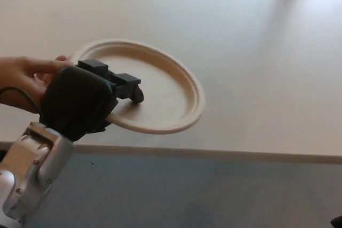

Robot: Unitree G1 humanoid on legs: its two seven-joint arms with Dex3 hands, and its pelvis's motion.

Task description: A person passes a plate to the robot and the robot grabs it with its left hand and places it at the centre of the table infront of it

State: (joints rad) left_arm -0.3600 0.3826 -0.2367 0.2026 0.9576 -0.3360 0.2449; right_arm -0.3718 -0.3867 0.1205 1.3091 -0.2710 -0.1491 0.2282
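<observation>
A round beige paper plate (165,86) hangs above the near part of the table, tipped so that its far rim looks flattened. My left hand (83,100) comes in from the lower left and is shut on the plate's near-left rim, two black fingers (125,85) lying over its inner surface. A person's hand (24,78) at the left edge still touches the plate's left rim beside my hand. Only a black tip of my right hand shows, in the lower right corner.
The pale table (256,52) fills most of the picture, its front edge (224,153) running across the lower part. Below the edge lies grey floor (203,196). My metal left forearm (32,169) rises from the lower left corner.
</observation>
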